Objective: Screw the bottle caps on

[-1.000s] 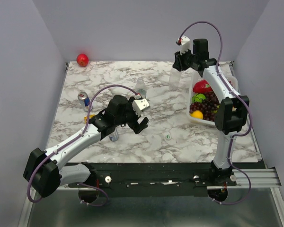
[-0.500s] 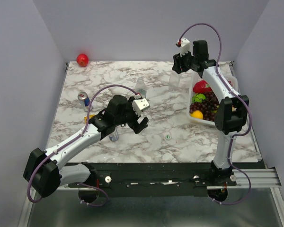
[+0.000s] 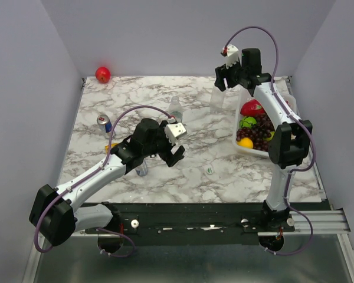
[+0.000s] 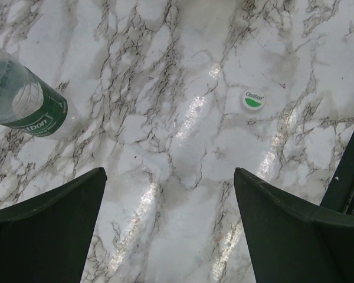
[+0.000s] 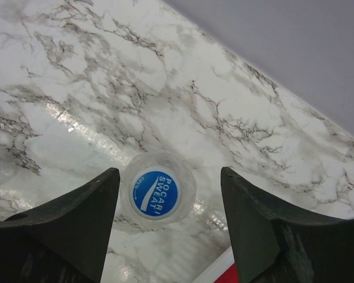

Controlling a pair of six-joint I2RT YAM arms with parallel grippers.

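A plain clear bottle (image 3: 217,99) stands at the back of the table, seen from straight above in the right wrist view as a clear ring (image 5: 187,177) with a blue and white cap (image 5: 156,193) sitting on its mouth. My right gripper (image 5: 170,174) hangs open above it, fingers apart on either side and not touching the cap. The green-label bottle (image 3: 176,111) (image 4: 25,101) stands mid-table. A white cap with a green mark (image 4: 253,100) (image 3: 209,170) lies on the marble. My left gripper (image 4: 170,171) (image 3: 176,153) hovers open over bare marble, short of that cap.
A white tray of fruit (image 3: 241,147) sits at the right beside the plain bottle, its corner (image 5: 219,272) under my right gripper. A drink can (image 3: 104,123) and a small orange thing (image 3: 110,145) are at the left, and a red ball (image 3: 102,74) at the back left corner.
My right gripper has opened from shut and let go of the blue cap, which stays on the plain bottle; the gripper shifted slightly sideways. The left arm has not moved.
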